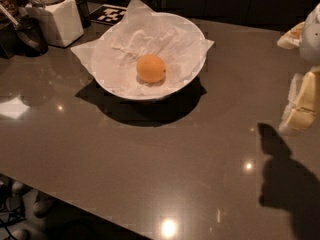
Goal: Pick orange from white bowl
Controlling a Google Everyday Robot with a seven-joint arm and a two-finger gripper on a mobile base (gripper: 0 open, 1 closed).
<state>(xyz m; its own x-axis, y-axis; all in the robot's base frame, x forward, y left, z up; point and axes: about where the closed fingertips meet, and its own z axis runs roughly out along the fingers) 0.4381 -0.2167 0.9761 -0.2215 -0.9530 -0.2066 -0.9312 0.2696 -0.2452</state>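
Note:
The orange (pixel 151 68) is a small round fruit lying in the middle of the white bowl (pixel 192 76), on its crinkled white paper lining. The bowl stands on the grey-brown countertop, towards the back and a little left of centre. My gripper (pixel 301 101) is at the right edge of the view, pale and cream-coloured, well to the right of the bowl and above the counter. It touches neither the bowl nor the orange. Its shadow falls on the counter at the lower right.
A white square-based jar (pixel 56 15) stands at the back left, with a dark cup (pixel 30 34) and a black-and-white marker tag (pixel 111 14) near it. The counter's front edge runs across the lower left, with floor below.

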